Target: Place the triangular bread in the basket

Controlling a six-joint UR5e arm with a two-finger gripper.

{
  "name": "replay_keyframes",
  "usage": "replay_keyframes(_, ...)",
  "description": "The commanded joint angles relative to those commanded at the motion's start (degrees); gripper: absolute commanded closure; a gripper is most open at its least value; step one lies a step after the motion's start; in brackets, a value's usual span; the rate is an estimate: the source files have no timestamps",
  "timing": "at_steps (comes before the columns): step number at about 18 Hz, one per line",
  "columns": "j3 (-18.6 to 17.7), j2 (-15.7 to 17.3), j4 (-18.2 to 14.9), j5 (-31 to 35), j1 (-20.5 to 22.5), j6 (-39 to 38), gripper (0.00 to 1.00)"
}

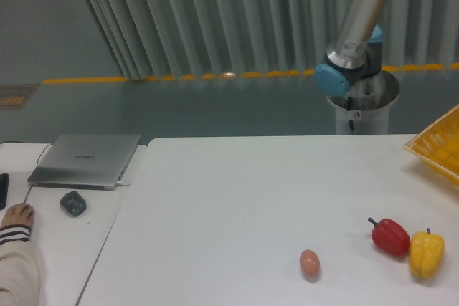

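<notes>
1. Grey vertical blinds and a yellow floor line back the scene; in front lies the white bench (237, 198), with a second, lower bench on the left carrying a closed laptop (86, 159), a dark mouse-like object (72, 203) and a person's hand (17, 214) at the edge.
2. Only the robot arm's (351, 41) lower links and its pedestal show, behind the bench; the pincer is out of the frame, so I cannot tell whether it is spread, pressed together or pinching anything.
3. No triangular bread is visible anywhere on the bench. What lies there is a brown egg (309, 262), a red pepper (390, 236) and, just beside it, a yellow pepper (427, 254).
4. At the right edge sits the yellow basket (439, 147), only a corner of it in view, well apart from the egg and near the peppers.
5. My judgement: the step in hand is locating or carrying the bread off-camera. To do it well, confirm the bread first rather than settling for the egg or peppers.
6. For the drop, come in from above the basket rim, clear of the lattice wall, and release low so the bread does not bounce out.
</notes>
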Motion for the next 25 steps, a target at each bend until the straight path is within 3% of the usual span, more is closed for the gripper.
replay_keyframes(4,-0.44,3.25,-0.09,-0.17,-1.40,-0.09,0.00)
replay_keyframes(9,-4.39,9.04,-0.70,-0.18,-2.46,-0.18,0.00)
replay_keyframes(12,-5.37,10.72,-0.96,0.09,-2.46,-0.18,0.00)
replay_keyframes(18,-3.79,11.43,-5.18,2.89,-1.76,-0.18,0.00)
replay_keyframes(21,-2.64,12.91,-12.19,4.83,-2.98,-0.09,0.00)
replay_keyframes(23,-3.52,15.29,-14.93,4.92,-6.13,-0.17,0.00)
replay_keyframes(25,-3.44,15.91,-15.47,5.18,-10.35,-0.26,0.00)
